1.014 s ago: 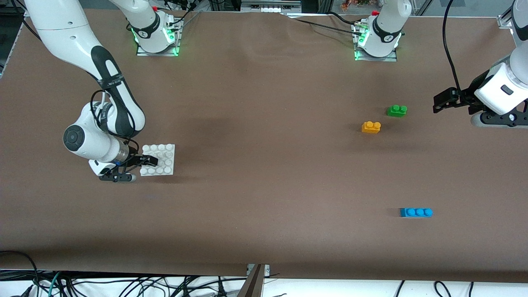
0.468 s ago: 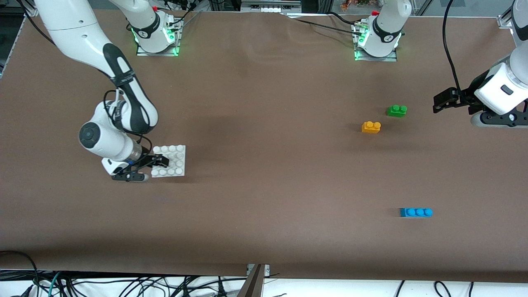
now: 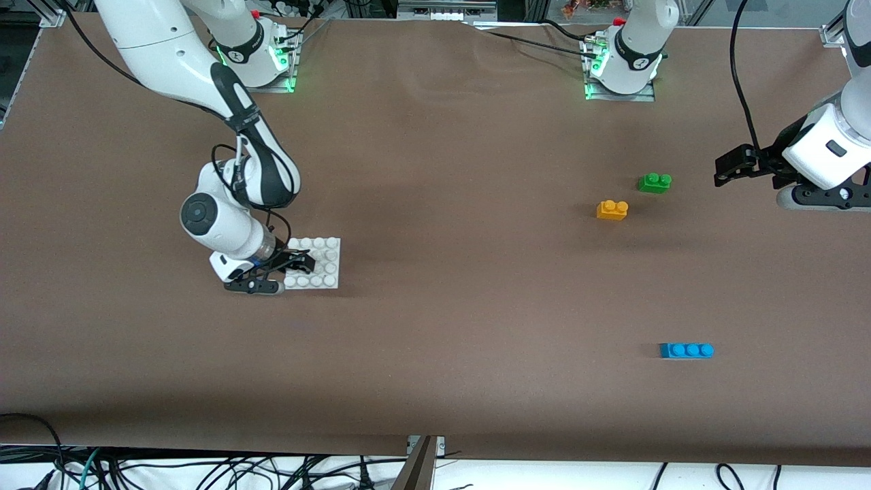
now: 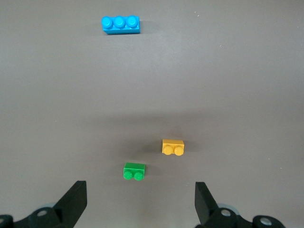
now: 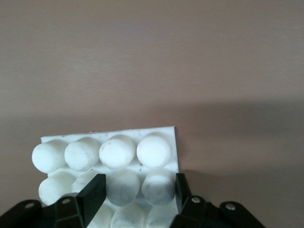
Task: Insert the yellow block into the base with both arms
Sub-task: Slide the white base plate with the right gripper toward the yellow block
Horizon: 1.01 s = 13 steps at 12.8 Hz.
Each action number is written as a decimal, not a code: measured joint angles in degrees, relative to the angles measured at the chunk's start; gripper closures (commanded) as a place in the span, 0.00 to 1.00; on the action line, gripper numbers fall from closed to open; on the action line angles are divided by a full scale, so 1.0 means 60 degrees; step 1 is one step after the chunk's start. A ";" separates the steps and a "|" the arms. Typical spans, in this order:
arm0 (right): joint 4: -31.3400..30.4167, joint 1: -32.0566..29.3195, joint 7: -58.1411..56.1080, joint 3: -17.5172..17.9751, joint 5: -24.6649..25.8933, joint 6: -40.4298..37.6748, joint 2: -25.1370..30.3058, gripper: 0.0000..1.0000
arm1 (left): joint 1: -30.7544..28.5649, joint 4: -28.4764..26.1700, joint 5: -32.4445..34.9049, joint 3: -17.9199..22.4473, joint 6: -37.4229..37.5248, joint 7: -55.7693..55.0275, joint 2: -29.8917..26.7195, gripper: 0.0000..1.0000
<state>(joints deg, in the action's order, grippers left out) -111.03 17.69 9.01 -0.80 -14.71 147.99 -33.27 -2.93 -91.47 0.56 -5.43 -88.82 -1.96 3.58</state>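
White studded base point(image 3: 320, 262) sits at my right claw point(image 3: 294, 263) on the bench point(image 3: 435, 306). My left claw point(image 3: 727, 168) waits wide apart near the green brick point(image 3: 654, 182); the yellow block point(image 3: 612, 209) lies just beside that brick.

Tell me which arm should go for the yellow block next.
Left. Its hand hangs open at that end of the table, near the yellow block and green brick. The right hand is part open at the base, well away from the block.
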 measured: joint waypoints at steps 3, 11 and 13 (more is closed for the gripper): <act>0.0098 0.0497 0.0501 -0.0006 0.0000 0.0424 -0.0131 0.35 | 0.0000 0.0000 0.0000 0.0000 0.0000 0.0000 0.0000 0.00; 0.1717 0.2474 0.2933 -0.0089 0.0000 0.0616 -0.1159 0.37 | 0.0000 0.0000 -0.0001 0.0000 0.0000 0.0000 0.0001 0.00; 0.2188 0.3069 0.3629 -0.0345 0.0000 0.0617 -0.1450 0.38 | 0.0000 0.0001 -0.0001 0.0000 0.0000 0.0000 0.0001 0.00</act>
<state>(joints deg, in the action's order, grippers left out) -97.90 36.10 30.78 -2.87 -14.71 151.69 -41.97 -2.93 -91.47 0.55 -5.43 -88.82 -1.96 3.58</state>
